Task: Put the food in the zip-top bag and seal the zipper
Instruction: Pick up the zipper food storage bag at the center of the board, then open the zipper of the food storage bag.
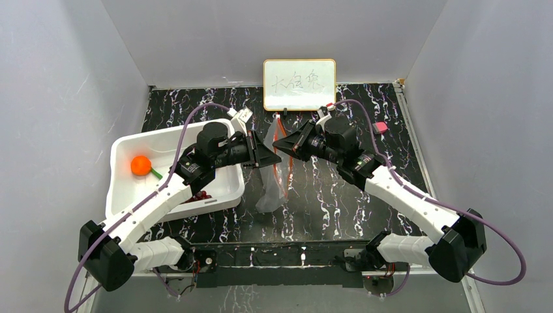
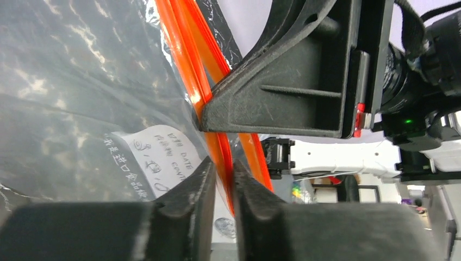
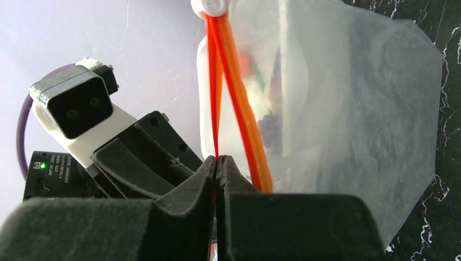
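A: Where is the zip-top bag (image 1: 269, 195)?

B: Between the two arms, over the middle of the black, white-veined surface (image 1: 326, 202). It hangs by its mouth. I cannot tell whether its lower end touches the surface.

A: And the pincers?

B: The right pincer (image 3: 217, 166) is closed tight on one thin red lip of the zipper (image 3: 239, 103). The left pincer (image 2: 222, 176) is pinched on an orange lip of the same strip, fingertips on either side of it. The two lips part from each other below a small white slider (image 3: 209, 6), so the mouth is not sealed.

A: Any writing on the bag?

B: It has a white label (image 2: 155, 155), seen from the left wrist. "DATE" reads clearly and a word starting "CONT" sits beneath it. The characters beside them are too slanted to make out.

A: Anything else written?

B: A whiteboard (image 1: 299, 85) stands at the far edge with dark handwritten characters that I cannot read with any certainty.

A: The food?

B: An orange fruit (image 1: 140, 165) with a green stem lies in the white bin (image 1: 120, 150) on the left. A dark red grape bunch (image 1: 201, 195) sits at the bin's near side, partly under the left arm. From the right wrist, dim coloured shapes show through the plastic, but I cannot tell whether they are inside or behind it.
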